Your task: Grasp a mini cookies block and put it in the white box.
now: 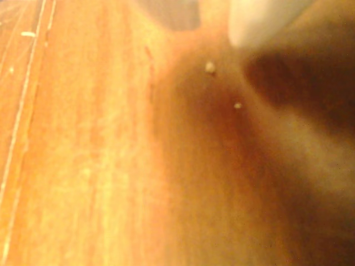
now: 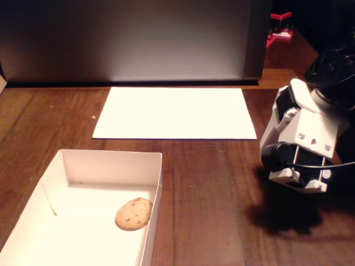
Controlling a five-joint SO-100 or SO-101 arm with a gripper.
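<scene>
Wrist view: blurred wooden counter point(image 1: 83, 166) with two pale crumbs point(image 1: 210, 67); a white out-of-focus part enters at the top edge; the tool's opening cannot be told. Fixed view: the mini cookies block point(image 2: 133, 213) lies flat inside the white box point(image 2: 111, 160), close to its right wall; the paper sheet point(image 2: 175, 112) lies behind the box; the arm point(image 2: 302, 138) hangs above the counter well right of the box, its fingertips not visible.
</scene>
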